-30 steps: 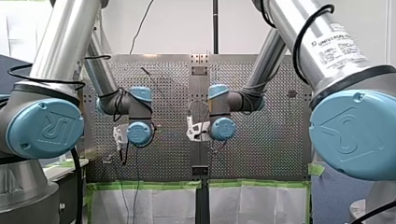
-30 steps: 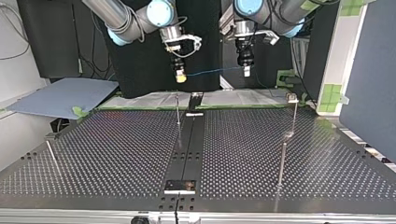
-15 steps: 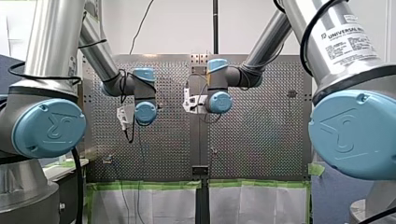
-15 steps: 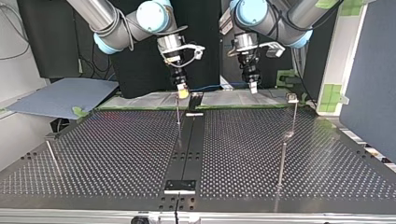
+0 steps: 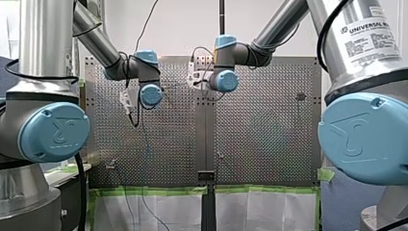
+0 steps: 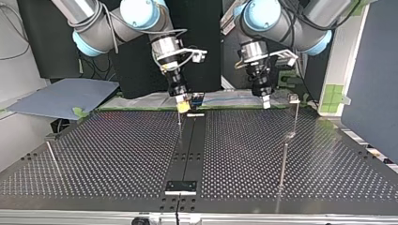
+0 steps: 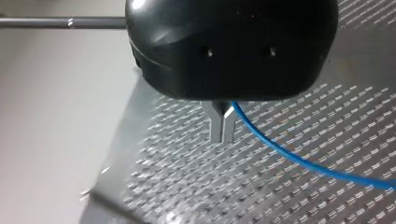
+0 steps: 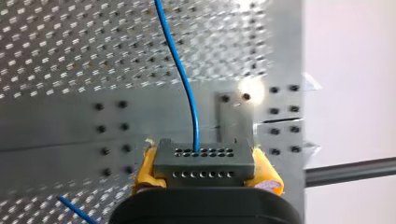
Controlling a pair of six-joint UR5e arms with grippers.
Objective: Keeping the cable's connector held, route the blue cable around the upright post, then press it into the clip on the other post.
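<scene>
- Blue cable (image 8: pixel 183 70) is running out of the grey connector (image 8: pixel 203 161), which my right gripper (image 8: pixel 204 169) is pinching between its yellow pads (image 8: pixel 267 176). The line is stretching across to my left gripper (image 7: pixel 222 128), whose metal fingers (image 7: pixel 216 125) are pressing together on it.
- In the top view the span is hanging just above the perforated table (image 6: pixel 117 154) at its far edge. The connector is sitting right by the top of the thin upright post (image 6: pixel 179 123).
- Routing is, I judge, only beginning: no part of the cable is wrapping a post yet.
- The next move is calling for my left arm to lead the cable around that post while my right gripper is holding the connector. It is then heading for the post at the view's right (image 6: pixel 296 117), whose top fitting (image 6: pixel 294 98) may be the clip.
- Compared with a second ago, both grippers are sitting higher and nearer the posts.
</scene>
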